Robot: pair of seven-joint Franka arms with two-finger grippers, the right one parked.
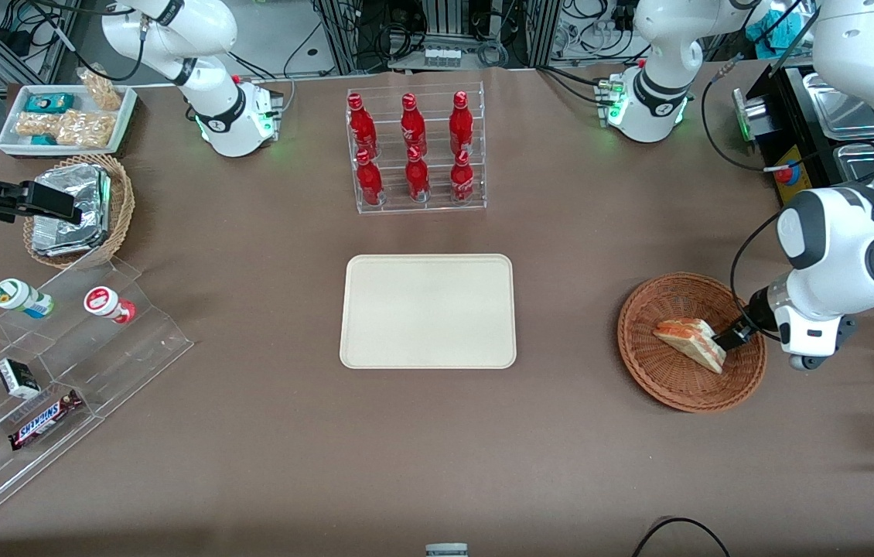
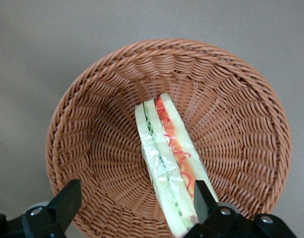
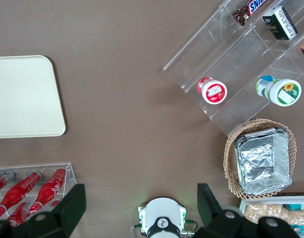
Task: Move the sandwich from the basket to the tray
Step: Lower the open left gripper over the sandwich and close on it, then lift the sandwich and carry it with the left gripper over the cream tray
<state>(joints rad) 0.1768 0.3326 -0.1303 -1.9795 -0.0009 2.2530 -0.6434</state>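
I see the basket (image 1: 691, 340) as a shallow round bowl of reddish-brown wicker, its ribs fanning out from the middle in the wrist view (image 2: 92, 124). It sits on the matte brown table (image 1: 251, 433) toward the working arm's end.

The sandwich (image 1: 691, 343) lies in the basket, a triangular wedge of white bread. From the wrist camera the sandwich (image 2: 167, 158) shows its cut edge: pale bread slices with a green layer and an orange-red layer between them, under a glossy clear wrap that catches the light.

My gripper (image 1: 729, 340) is hovering above the basket, at the wedge's wide end. In the wrist view the gripper (image 2: 134, 206) has its black fingers (image 2: 68, 201) spread wide apart; one finger is above the sandwich's end, the other stands clear of it over bare wicker, so nothing is clamped.

The tray (image 1: 428, 311) is a smooth, flat cream rectangle with rounded corners and a low rim, lying mid-table, well apart from the basket.
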